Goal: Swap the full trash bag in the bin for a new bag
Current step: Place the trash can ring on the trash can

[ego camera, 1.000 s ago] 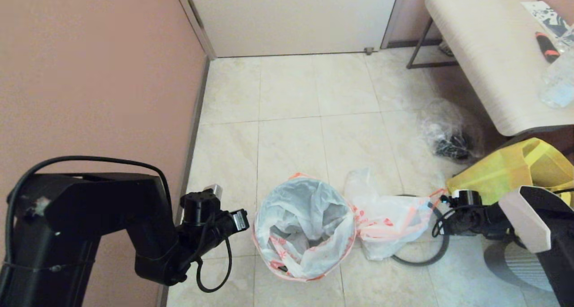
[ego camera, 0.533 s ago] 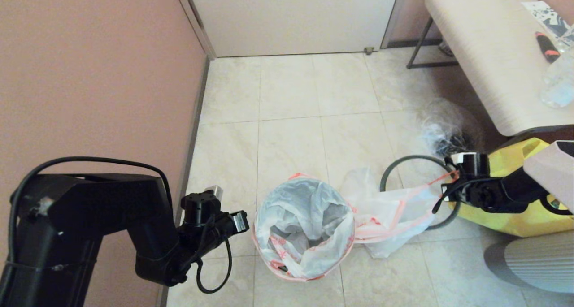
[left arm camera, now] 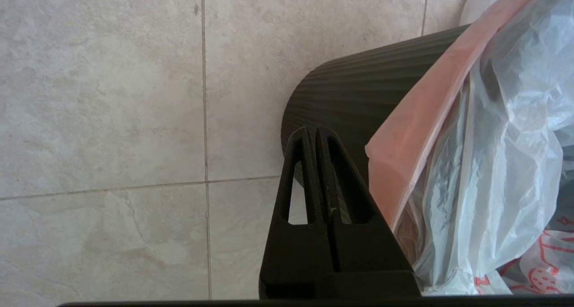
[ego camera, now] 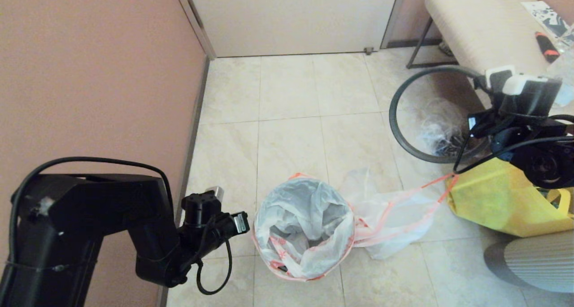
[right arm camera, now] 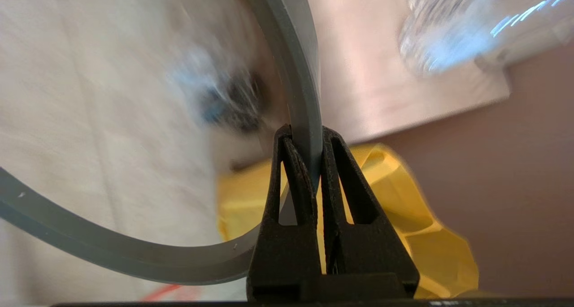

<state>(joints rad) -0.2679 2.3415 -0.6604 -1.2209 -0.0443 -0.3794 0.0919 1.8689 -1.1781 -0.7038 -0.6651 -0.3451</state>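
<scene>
Already, the new bag (ego camera: 303, 222) is lining the bin (left arm camera: 341, 101). Beside the bin, the full trash bag (ego camera: 390, 217) is lying, while the right gripper (right arm camera: 305, 139) is pinching the grey ring (ego camera: 397, 132), not yet refitted.

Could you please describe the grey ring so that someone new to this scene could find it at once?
Start at the white bench on the right; just left of its near end, the ring hangs above the floor, pinched in the right end effector. It is a thin, bare grey hoop, unlike the crumpled clear bag behind it and the yellow tote below.
</scene>
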